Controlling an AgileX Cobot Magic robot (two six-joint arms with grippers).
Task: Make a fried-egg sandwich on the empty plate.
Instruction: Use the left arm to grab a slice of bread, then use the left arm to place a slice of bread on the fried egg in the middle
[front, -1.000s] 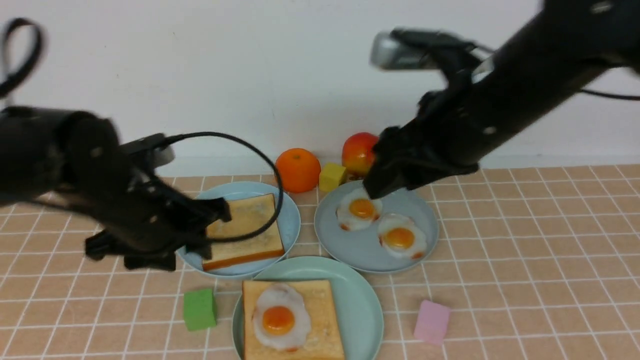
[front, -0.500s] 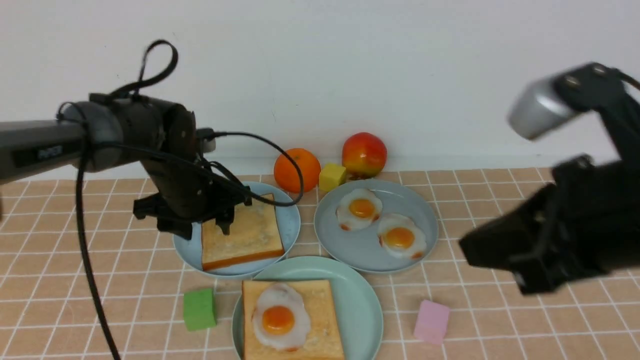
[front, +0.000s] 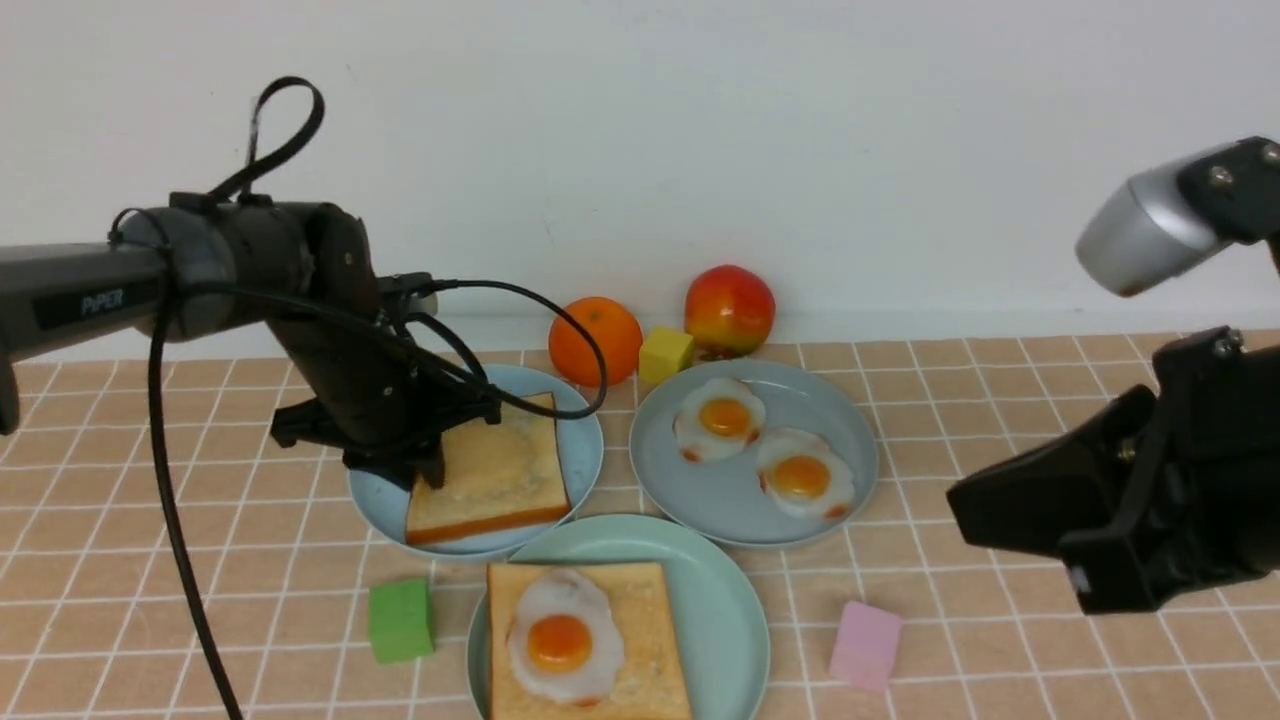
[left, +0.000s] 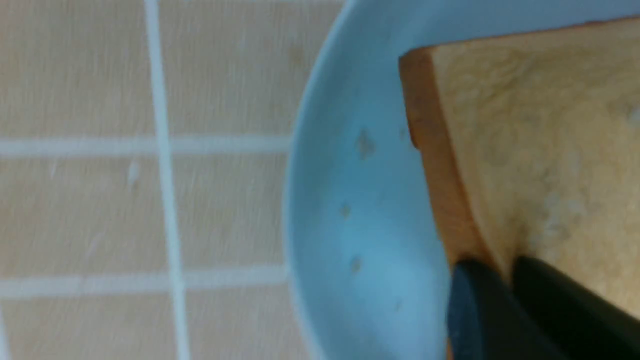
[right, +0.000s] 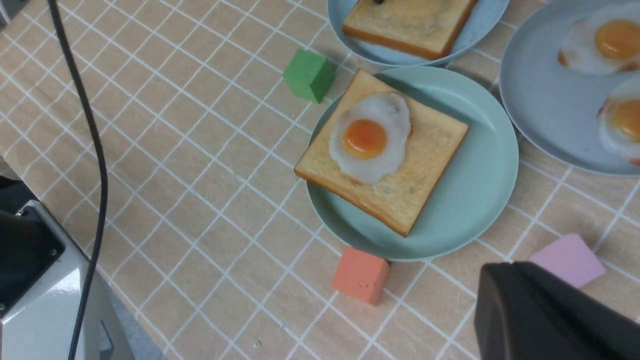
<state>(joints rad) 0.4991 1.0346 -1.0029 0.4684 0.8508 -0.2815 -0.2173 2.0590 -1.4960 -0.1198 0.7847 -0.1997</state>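
On the tan tiled table (front: 1000, 400), around the mint-green plate (front: 725, 610), sit a sky-blue plate (front: 585, 450) at eleven o'clock, a grey-blue plate (front: 720, 500) at one, a green cube (front: 401, 620) at nine, a pink cube (front: 865, 645) at three, and an orange (front: 595, 341), yellow cube (front: 666, 354) and apple (front: 729, 310) at twelve. A coral cube (right: 360, 274) sits beside its rim.

The left arm (front: 80, 295) reaches in level from the left side, and its wrist bends down so that the left gripper (front: 425, 468) points steeply downward. Its fingers (left: 480, 310) stand close together, pinching the edge of a toast slice (front: 495, 465) between them. The right gripper (front: 965, 505) hangs high at the right side, tilted down and pointing toward the middle, its jaws closed with nothing between them.
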